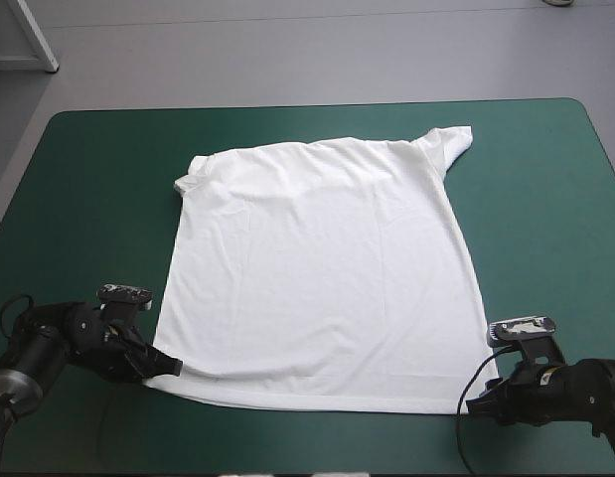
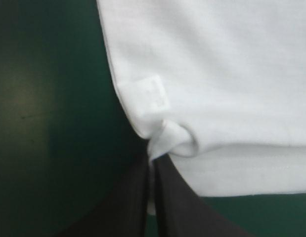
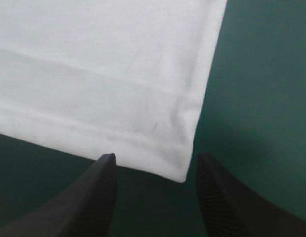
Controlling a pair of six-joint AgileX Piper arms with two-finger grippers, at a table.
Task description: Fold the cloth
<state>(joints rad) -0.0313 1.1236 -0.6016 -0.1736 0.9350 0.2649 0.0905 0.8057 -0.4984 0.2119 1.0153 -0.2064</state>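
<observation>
Teal-green worktop (image 1: 78, 179) carries one item. L pincer (image 2: 153, 165): pressed together, pinching T-shirt (image 1: 317, 268) at near-left hem corner. R pincer (image 3: 155, 158): spread, near-right hem corner just ahead betw. its fingers, not gripped. T-shirt spread flat mid-worktop; long axis near-to-far, hem toward robot, sleeves toward far edge. Judgement: R pincer must advance onto corner.

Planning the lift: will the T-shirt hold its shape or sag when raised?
Probably floppy: the hem corner curls into a loop where the left gripper pinches the T-shirt. It lies flat with soft creases, seemingly thin and light, so its middle would likely sag. The right gripper is open, so lifting might drag it askew.
</observation>
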